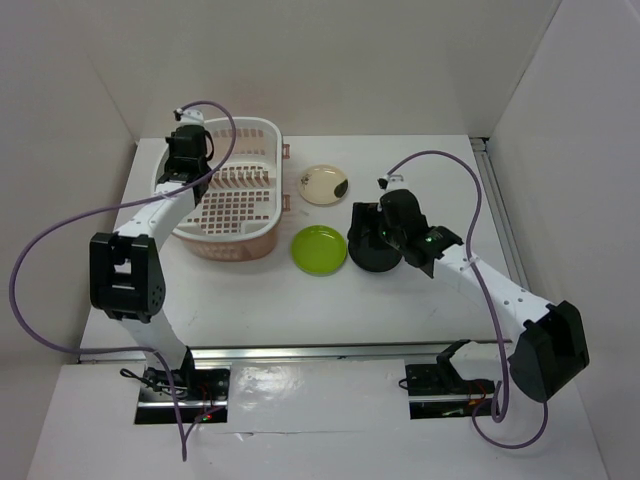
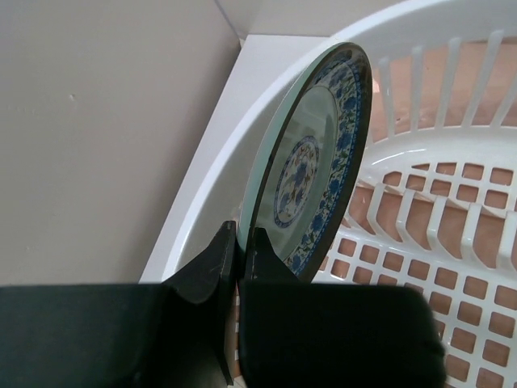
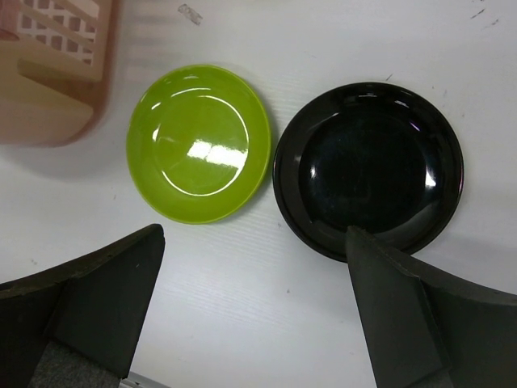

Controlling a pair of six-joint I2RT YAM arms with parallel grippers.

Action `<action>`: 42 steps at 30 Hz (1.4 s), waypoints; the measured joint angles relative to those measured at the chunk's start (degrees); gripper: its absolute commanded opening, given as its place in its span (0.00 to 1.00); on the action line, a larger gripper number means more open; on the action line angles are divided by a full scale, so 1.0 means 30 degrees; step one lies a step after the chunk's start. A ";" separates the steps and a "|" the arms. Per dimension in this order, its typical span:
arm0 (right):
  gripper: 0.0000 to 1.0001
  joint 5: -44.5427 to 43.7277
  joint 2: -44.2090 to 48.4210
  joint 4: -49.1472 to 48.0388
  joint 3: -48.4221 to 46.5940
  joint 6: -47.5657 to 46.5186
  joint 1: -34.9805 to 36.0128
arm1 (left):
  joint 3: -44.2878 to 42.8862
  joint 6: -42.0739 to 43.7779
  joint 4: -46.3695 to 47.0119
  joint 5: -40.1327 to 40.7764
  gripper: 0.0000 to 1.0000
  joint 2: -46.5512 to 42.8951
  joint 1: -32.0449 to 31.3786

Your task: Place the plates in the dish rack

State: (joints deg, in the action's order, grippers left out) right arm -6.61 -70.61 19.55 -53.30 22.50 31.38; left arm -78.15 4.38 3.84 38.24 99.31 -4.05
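White table (image 1: 300,300). Left jaws clamp patterned plate (image 2: 311,162) on edge over dish rack (image 2: 452,144); loading step, next lower it between tines (image 1: 240,178). Right jaws apart over black plate (image 3: 367,166).

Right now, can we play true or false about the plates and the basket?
1. The left pincer is shut on the patterned plate, over the dish rack. True.
2. The green plate lies in the dish rack. False: it lies on the table, beside the black plate.
3. The right pincer grips the black plate. False: it stands open, gripping nothing.
4. The cream plate lies flat on the table. True.
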 measured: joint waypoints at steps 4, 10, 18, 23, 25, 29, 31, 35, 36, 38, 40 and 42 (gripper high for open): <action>1.00 0.0007 -0.0357 0.0073 -0.0022 -0.0226 0.0000 | -0.0051 0.0058 0.0160 -0.0007 0.00 0.0721 0.0000; 1.00 0.0248 -0.1268 0.0219 -0.0612 -0.0474 0.0000 | -0.0379 0.0058 0.0197 -0.0146 0.00 0.1545 0.0000; 1.00 0.0510 -0.2215 0.0204 -0.1231 -0.0765 0.0000 | -0.1683 -0.0015 0.0270 -0.0284 0.00 0.3118 0.0000; 1.00 0.0627 -0.2623 0.0189 -0.1508 -0.0838 -0.0007 | -0.2353 -0.0022 0.0117 -0.0233 0.00 0.4087 0.0000; 1.00 0.0656 -0.2892 0.0189 -0.1734 -0.0889 -0.0007 | -0.2514 -0.0029 0.0000 -0.0204 0.00 0.4248 0.0000; 1.00 0.0729 -0.3381 0.0153 -0.2193 -0.0903 -0.0007 | -0.3089 -0.0109 -0.0299 -0.0233 0.00 0.4707 0.0000; 1.00 0.0809 -0.3512 0.0117 -0.2331 -0.0918 -0.0007 | -0.3264 -0.0211 -0.0525 -0.0299 0.00 0.4874 0.0000; 1.00 0.0918 -0.3796 0.0044 -0.2492 -0.0954 -0.0007 | -0.3548 -0.0663 -0.1195 -0.0605 0.03 0.5136 0.0044; 1.00 0.0947 -0.3876 0.0015 -0.2528 -0.0954 -0.0007 | -0.3643 -0.0707 -0.1304 -0.0663 0.06 0.5202 0.0058; 1.00 0.1005 -0.4014 0.0015 -0.2586 -0.0962 -0.0007 | -0.3942 -0.0940 -0.1574 -0.0721 0.12 0.5413 0.0073; 1.00 0.1056 -0.4124 0.0015 -0.2667 -0.0962 -0.0007 | -0.4095 -0.1049 -0.1770 -0.0721 0.15 0.5537 0.0080; 1.00 0.1137 -0.4211 0.0007 -0.2783 -0.0962 -0.0007 | -0.4226 -0.1100 -0.1880 -0.0736 0.17 0.5603 0.0080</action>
State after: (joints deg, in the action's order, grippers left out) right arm -3.20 -83.24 19.57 -61.65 19.62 31.35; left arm -90.83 1.08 -1.80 36.03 116.11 -3.81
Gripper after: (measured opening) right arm 0.999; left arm 0.160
